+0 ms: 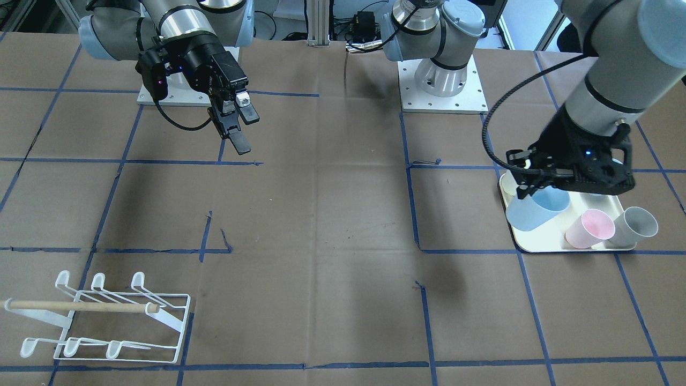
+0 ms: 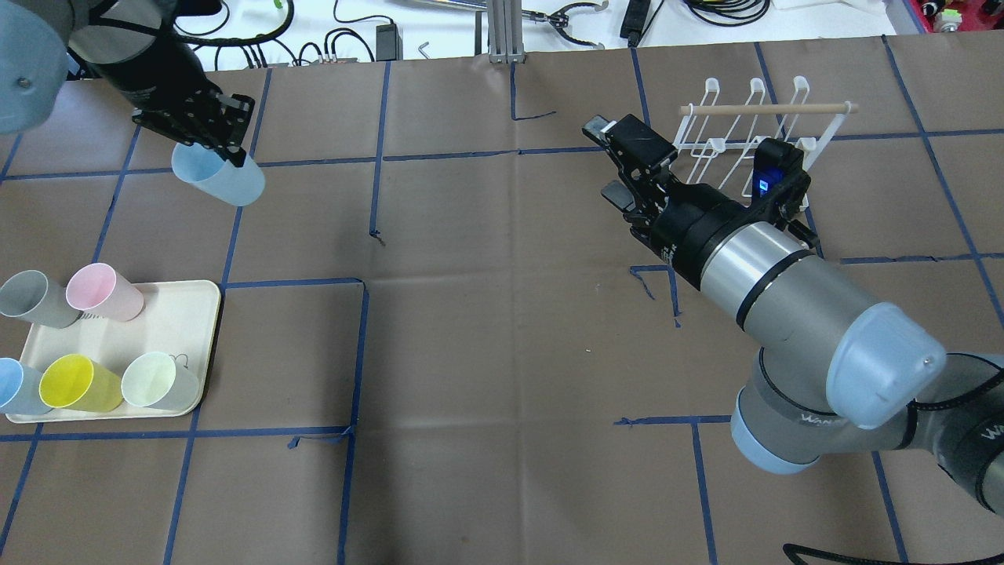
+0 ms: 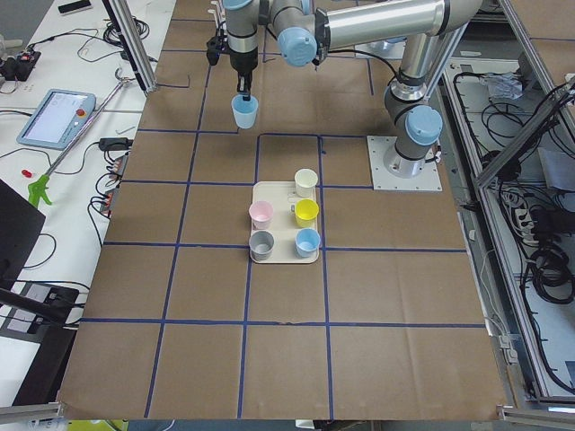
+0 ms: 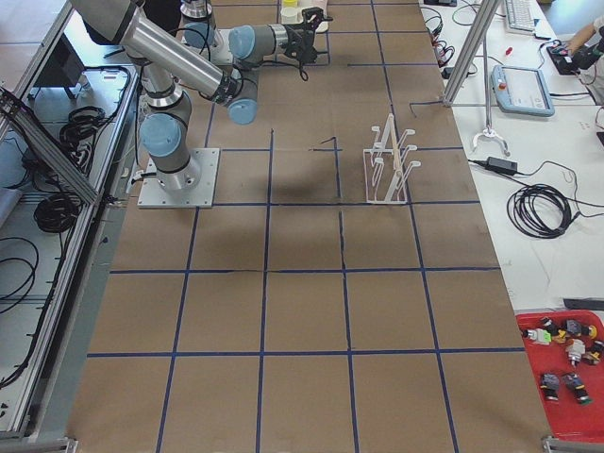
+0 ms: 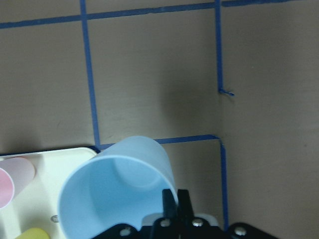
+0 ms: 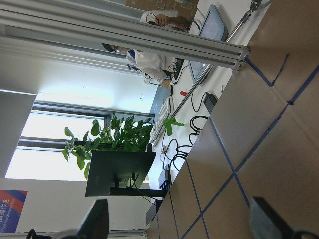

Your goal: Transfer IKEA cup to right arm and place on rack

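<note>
A light blue cup [image 2: 220, 179] hangs tilted in my left gripper [image 2: 229, 154], which is shut on its rim and holds it above the table, beyond the cream tray [image 2: 157, 322]. The left wrist view shows the cup [image 5: 117, 186] with its mouth toward the camera and the fingers [image 5: 174, 201] pinching its rim. My right gripper [image 2: 605, 161] is open and empty, in the air near the middle of the table and pointing toward the left arm. The white wire rack [image 2: 753, 129] with a wooden dowel stands behind the right gripper, with nothing on its prongs [image 1: 102, 316].
The tray holds a pink cup [image 2: 102, 290], a grey cup [image 2: 31, 298], a yellow cup [image 2: 74, 383], a pale green cup [image 2: 157, 379] and another blue cup [image 2: 16, 386]. Brown paper with blue tape lines covers the table. An operator shows in the right wrist view.
</note>
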